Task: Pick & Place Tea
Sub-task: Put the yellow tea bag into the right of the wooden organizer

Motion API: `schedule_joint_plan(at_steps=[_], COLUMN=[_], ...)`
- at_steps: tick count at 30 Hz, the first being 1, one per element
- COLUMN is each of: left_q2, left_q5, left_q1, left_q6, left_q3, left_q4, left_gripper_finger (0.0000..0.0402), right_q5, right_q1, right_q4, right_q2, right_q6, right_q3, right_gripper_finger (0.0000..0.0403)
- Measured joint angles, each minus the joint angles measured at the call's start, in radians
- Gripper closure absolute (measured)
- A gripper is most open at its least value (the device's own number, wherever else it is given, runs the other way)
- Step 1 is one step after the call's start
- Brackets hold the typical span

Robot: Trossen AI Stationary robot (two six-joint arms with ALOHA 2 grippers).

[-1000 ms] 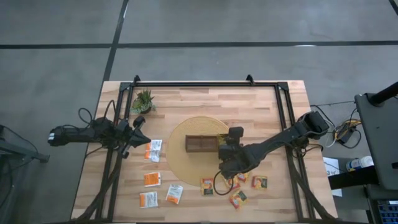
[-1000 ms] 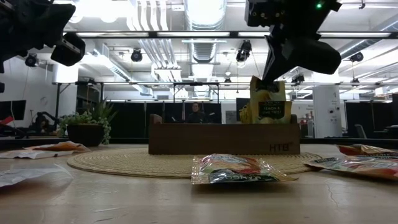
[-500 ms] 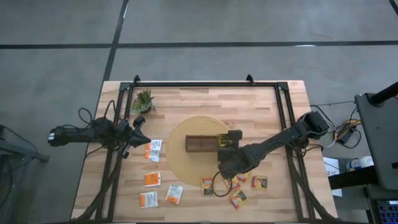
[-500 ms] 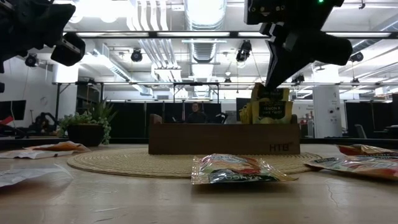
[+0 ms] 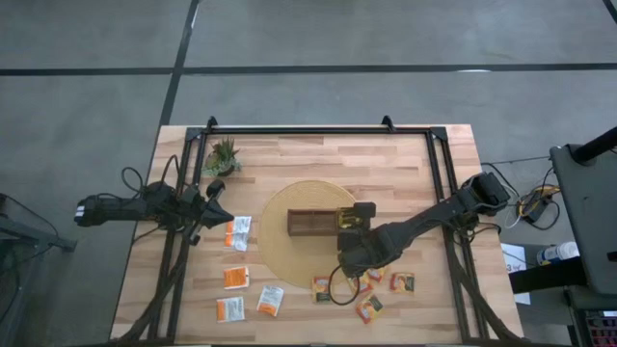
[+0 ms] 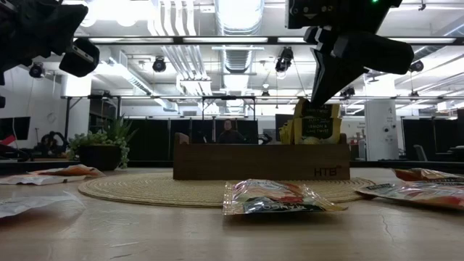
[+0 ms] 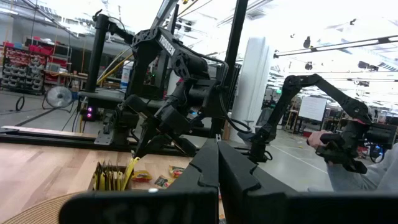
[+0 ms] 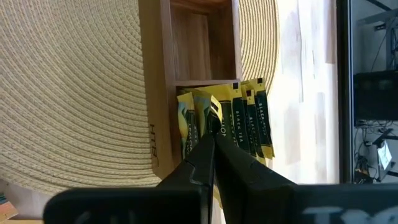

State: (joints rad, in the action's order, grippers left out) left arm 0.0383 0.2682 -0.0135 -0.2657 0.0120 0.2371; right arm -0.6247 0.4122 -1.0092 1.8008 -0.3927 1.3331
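One sachet was mid-placement: the right gripper (image 8: 211, 134) hung over the end compartment of the wooden tray (image 5: 310, 224), fingers pinched on the top edge of a yellow-green sachet (image 8: 200, 124) already standing in the slot. My read is the insert step was nearly done and release came next. Jaws were narrow, closed on that sachet; from the low view the grip looked to be on its upper rim only, though I couldn't confirm contact on both sides.

Next move, as I judged it: open the jaws just enough to let go, then lift straight up so the fingertips didn't drag the sachet or its neighbours out. The upright row of sachets (image 8: 249, 121) sat just beside the jaws, touching the held one, so little clearance.

The held sachet looked thin, flat and glossy, yellow-green with dark print, standing on edge and leaning slightly on the row. Loose sachets (image 5: 367, 289) lay flat on the table (image 5: 405, 164), below and in front of the jaws near the straw mat (image 5: 280, 207); more white-and-orange ones (image 5: 237, 278) lay well apart, toward the left arm.

Left gripper (image 5: 214, 202) waited off the mat near the potted plant (image 5: 224, 154), fingers together and empty in its wrist view.
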Motion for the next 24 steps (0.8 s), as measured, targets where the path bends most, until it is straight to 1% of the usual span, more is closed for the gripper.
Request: schedule_joint_plan(at_steps=[5, 8, 19, 24], left_q2=[0.0, 0.0, 0.0, 0.0], left_q5=[0.0, 0.0, 0.0, 0.0], left_q1=[0.0, 0.0, 0.0, 0.0], left_q6=[0.0, 0.0, 0.0, 0.0], left_q3=[0.0, 0.0, 0.0, 0.0], left_q4=[0.0, 0.0, 0.0, 0.0], left_gripper_finger=[0.0402, 0.0402, 0.0402, 0.0402], right_q5=[0.0, 0.0, -0.003, -0.004], right_q1=[0.0, 0.0, 0.0, 0.0], right_q4=[0.0, 0.003, 0.009, 0.011], right_q2=[-0.001, -0.007, -0.012, -0.017], right_q6=[-0.002, -0.008, -0.018, 0.001], right_q3=[0.0, 0.0, 0.0, 0.0], right_gripper_finger=[0.0394, 0.0384, 0.0285, 0.0263])
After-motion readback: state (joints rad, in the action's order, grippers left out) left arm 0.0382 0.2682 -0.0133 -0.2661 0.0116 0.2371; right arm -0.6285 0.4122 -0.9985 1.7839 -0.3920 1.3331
